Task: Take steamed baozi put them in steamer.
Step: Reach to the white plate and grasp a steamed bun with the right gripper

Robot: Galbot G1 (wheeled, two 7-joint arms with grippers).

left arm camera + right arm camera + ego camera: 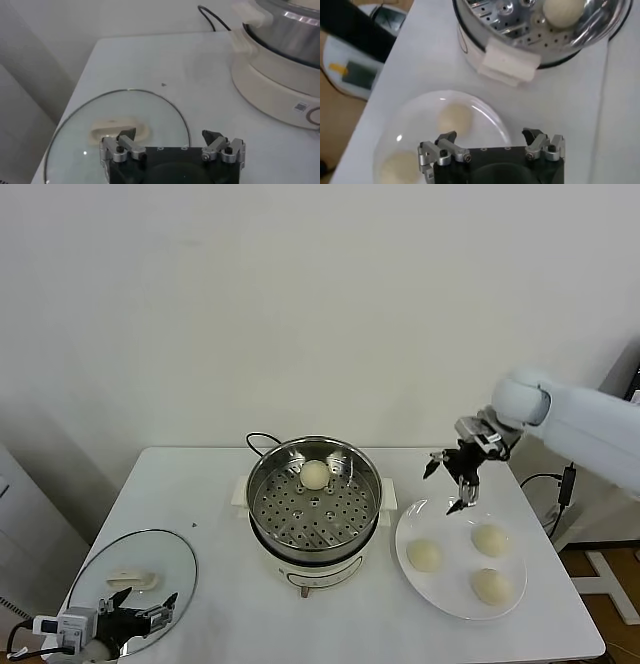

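The steel steamer [322,522] stands mid-table on its white base, with one baozi [314,474] on the far side of its perforated tray; the right wrist view shows this baozi [563,11] too. Three more baozi [424,555] [489,539] [491,585] lie on a white plate [456,586] to the steamer's right. My right gripper [443,487] hangs open and empty above the plate's far left edge, between plate and steamer [470,31]; one baozi [454,118] lies just ahead of it [490,135]. My left gripper [169,135] rests open and empty over the glass lid at the front left corner.
A round glass lid [130,574] with a white handle [117,129] lies flat at the table's front left. The steamer's black cord [262,441] loops behind it. A cable with a black plug [567,484] hangs beyond the table's right edge. A wall stands close behind.
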